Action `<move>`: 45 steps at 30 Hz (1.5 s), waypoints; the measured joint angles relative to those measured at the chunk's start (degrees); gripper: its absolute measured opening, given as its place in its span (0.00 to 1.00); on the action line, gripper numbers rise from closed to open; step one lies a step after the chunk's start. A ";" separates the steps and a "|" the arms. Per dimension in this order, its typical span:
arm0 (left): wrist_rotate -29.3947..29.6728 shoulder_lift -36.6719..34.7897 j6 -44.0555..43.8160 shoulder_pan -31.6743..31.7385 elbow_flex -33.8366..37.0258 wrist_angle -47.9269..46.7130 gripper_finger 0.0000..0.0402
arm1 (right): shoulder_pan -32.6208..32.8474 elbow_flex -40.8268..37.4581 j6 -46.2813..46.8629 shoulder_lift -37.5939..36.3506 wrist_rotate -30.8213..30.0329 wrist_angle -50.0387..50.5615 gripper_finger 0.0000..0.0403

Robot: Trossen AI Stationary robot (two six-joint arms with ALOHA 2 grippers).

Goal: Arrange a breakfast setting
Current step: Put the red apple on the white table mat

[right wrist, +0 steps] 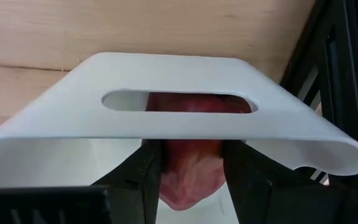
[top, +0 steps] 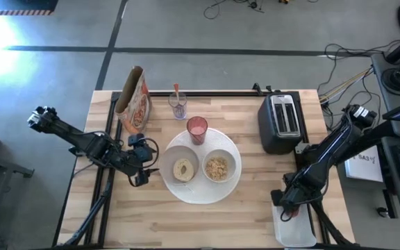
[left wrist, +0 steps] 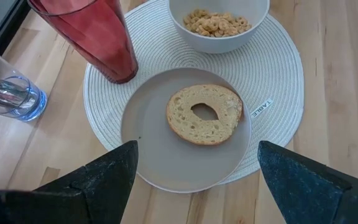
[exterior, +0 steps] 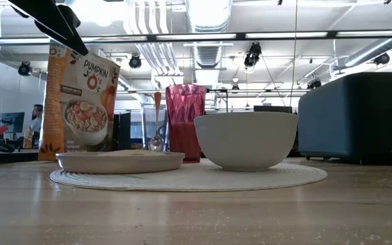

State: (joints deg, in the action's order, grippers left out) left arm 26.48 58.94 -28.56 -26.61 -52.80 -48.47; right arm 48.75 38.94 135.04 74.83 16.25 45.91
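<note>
Wooden table [top: 255,187] with a round woven mat [top: 201,167] holding the breakfast pieces.
Left gripper [left wrist: 191,180] hangs spread and empty over the bagel [left wrist: 205,113] dish; right gripper [right wrist: 190,165] pinches the red apple [right wrist: 188,168] inside the white tray [right wrist: 166,118].

Right tool [right wrist: 191,163] clamps red apple [right wrist: 190,174] inside white tray [right wrist: 185,121].

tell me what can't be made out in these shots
- Apple: right wrist view, mostly hidden by the white tray and right gripper fingers; barely seen from above.
- Bagel: low view, hidden behind its dish rim.
- Cereal: low view, hidden inside the bowl.
</note>
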 joint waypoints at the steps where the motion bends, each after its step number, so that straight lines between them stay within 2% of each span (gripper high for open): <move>1: 0.00 0.00 0.00 0.02 0.00 0.02 0.78 | 0.00 -0.08 -0.07 -0.67 0.44 -0.19 0.33; 12: 0.02 0.00 -0.48 0.00 0.00 0.02 0.78 | -0.02 3.50 -4.05 -9.11 0.15 0.09 0.32; 30: 0.02 0.00 -0.72 0.00 0.00 0.02 0.78 | 0.00 11.68 -10.36 -17.16 0.58 0.28 0.32; 39: 0.03 0.00 -0.94 0.01 0.00 0.04 0.78 | 0.00 18.17 -11.81 -18.55 -9.24 4.28 0.33; 41: 0.07 0.00 -0.92 0.00 -0.01 0.04 0.78 | 0.00 19.21 -14.83 -18.00 -14.54 7.16 0.33; 45: 0.09 0.00 -0.83 0.02 -0.02 0.04 0.78 | -0.04 20.02 -23.93 -16.07 -30.44 10.95 0.33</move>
State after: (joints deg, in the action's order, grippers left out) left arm 26.57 58.94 -29.38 -26.59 -52.82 -48.42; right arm 48.71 58.96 111.12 58.76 -14.19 56.86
